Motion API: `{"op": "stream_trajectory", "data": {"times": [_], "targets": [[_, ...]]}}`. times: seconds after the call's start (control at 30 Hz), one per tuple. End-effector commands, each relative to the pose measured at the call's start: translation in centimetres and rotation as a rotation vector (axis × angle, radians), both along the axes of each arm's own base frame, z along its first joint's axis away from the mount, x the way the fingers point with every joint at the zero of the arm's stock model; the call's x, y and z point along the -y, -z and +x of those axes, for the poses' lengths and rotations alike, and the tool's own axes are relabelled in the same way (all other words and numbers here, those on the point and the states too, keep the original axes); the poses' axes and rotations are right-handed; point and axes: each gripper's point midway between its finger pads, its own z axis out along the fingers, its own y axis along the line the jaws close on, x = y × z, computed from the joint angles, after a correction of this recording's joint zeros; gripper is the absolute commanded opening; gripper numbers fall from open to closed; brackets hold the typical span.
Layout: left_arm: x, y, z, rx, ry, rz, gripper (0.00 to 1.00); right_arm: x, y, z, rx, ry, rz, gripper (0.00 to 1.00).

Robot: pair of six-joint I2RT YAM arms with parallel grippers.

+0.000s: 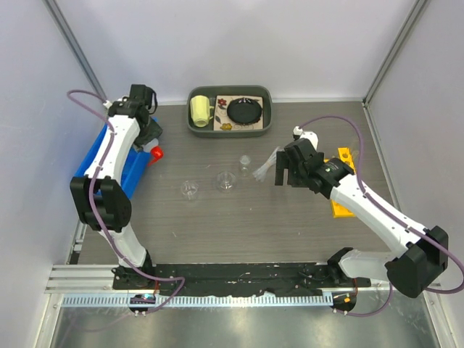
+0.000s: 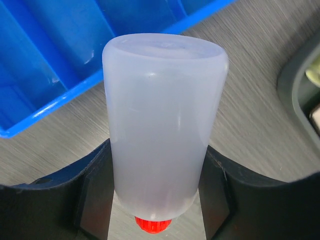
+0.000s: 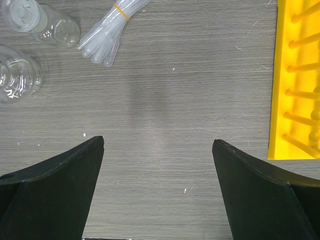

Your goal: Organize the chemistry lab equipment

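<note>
Top view: at the table's left edge the left claw (image 1: 150, 141) grips the squeeze bottle (image 1: 155, 152) beside the blue bin (image 1: 138, 170); the right claw (image 1: 284, 172) hangs spread right of the table's middle. Left wrist: bottle clamped, just outside the bin — likely the stowing step; next, clear its wall, then release. Right wrist: claw empty — tubes (image 3: 107, 30) ahead.

Red-capped bottle (image 1: 155, 152) by blue bin (image 1: 138, 174), glass beakers (image 1: 226, 181) centre

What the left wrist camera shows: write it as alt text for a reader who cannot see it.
The left gripper clamps a white translucent squeeze bottle, its base toward the camera, red cap pointing away. Behind it lie a wood-grain table, a blue bin at upper left and a grey tray at the right edge.
</note>
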Motion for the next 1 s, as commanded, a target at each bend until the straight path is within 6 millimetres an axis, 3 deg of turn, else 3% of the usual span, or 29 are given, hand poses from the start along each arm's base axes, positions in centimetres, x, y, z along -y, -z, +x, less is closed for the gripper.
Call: {"op": "stream_trajectory", "data": {"times": [0.0,0.13,0.27,0.3,0.43,0.7,0.97], "targets": [[-2.5,-1.3,-0.5,0.076,-0.195,-0.063,0.29,-0.6,-1.2,-0.1,0.048,-0.01,0.051,0.95],[-3.7,-0.7,0.8,0.106,-0.28,-0.104,0.28,-0.7,-0.6,-0.6,0.038,-0.021,0.056,0.95],[-3.3,0.3,2.6,0.111,-0.309,-0.144,0.28,-0.8,-0.3,-0.8,0.034,-0.031,0.056,0.96],[-4.5,0.5,2.9,0.12,-0.351,-0.153,0.28,-0.8,-0.3,-0.8,0.032,-0.034,0.059,0.96],[-4.6,1.5,5.2,0.157,-0.397,-0.188,0.28,-1.3,-0.3,-0.8,0.035,-0.051,0.078,0.95],[-4.5,2.7,10.2,0.26,-0.477,-0.254,0.29,-2.0,2.0,-1.0,-0.012,-0.085,0.073,0.95],[-4.7,2.6,13.6,0.365,-0.503,-0.292,0.34,-2.2,2.6,-0.8,-0.025,-0.111,0.05,0.95]]}}
